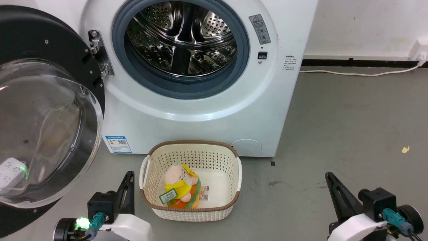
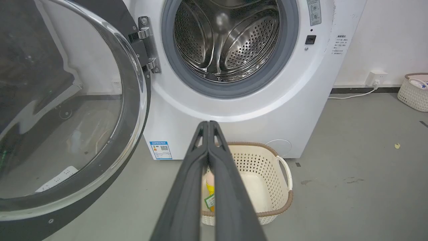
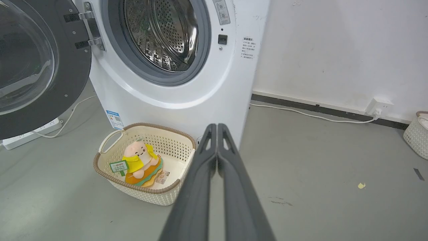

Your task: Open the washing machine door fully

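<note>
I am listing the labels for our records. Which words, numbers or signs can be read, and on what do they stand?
Nothing can be quoted: all too small or blurred.
Blue label, washing machine front: QR code, text unreadable.
Grey sticker beside drum mouth: red warning triangle, text unreadable.
Green tag on plush toy: blurred.

Glossy black washing machine door (image 1: 50,110) swung wide open left of white washing machine (image 1: 200,113).

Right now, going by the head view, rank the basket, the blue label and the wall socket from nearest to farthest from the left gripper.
1. The basket, on the floor just right of the left gripper.
2. The blue label, ahead, low on the washing machine front.
3. The wall socket, far right at the wall's foot.
</note>
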{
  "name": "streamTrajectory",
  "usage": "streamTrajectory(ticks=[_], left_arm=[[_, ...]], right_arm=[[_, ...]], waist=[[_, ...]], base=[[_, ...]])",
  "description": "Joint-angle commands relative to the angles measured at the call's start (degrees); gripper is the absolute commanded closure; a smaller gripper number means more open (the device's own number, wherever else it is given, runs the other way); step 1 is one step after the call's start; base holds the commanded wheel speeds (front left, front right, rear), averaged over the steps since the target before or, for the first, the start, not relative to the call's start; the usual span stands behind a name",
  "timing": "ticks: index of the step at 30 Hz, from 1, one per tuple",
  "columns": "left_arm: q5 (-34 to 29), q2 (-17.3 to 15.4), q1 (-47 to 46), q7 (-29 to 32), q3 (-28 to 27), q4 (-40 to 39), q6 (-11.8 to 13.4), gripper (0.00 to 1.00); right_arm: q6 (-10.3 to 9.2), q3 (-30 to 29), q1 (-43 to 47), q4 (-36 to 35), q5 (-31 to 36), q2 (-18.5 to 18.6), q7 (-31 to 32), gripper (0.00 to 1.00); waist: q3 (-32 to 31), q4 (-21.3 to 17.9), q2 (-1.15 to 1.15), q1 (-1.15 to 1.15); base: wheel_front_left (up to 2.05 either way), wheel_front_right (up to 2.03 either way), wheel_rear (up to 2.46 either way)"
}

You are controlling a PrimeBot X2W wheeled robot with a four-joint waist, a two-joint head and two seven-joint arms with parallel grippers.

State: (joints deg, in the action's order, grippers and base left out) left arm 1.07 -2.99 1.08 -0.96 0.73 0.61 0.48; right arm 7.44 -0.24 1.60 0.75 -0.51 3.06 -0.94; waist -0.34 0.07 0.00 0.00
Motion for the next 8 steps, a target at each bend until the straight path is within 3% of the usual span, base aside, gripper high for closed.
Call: streamTrajectory(ticks=[1, 8], left_arm=[[-0.69, 0.05, -0.81, 0.39, -0.41, -0.35, -0.25, 1.0], [-1.07, 0.12, -1.08, 0.96, -0.73, -0.61, -0.48, 1.0]], right_arm=[[0.04, 0.11, -1.25, -0.56, 0.35, -0.18, 0.37, 1.0], [0.05, 0.24, -1.6, -0.75, 0.51, -0.18, 0.94, 1.0]], waist=[[0.07, -0.02, 0.0, 0.0], [0.34, -0.07, 0.0, 0.0]], base=[[0.0, 0.0, 0.0], [0.0, 0.0, 0.0]])
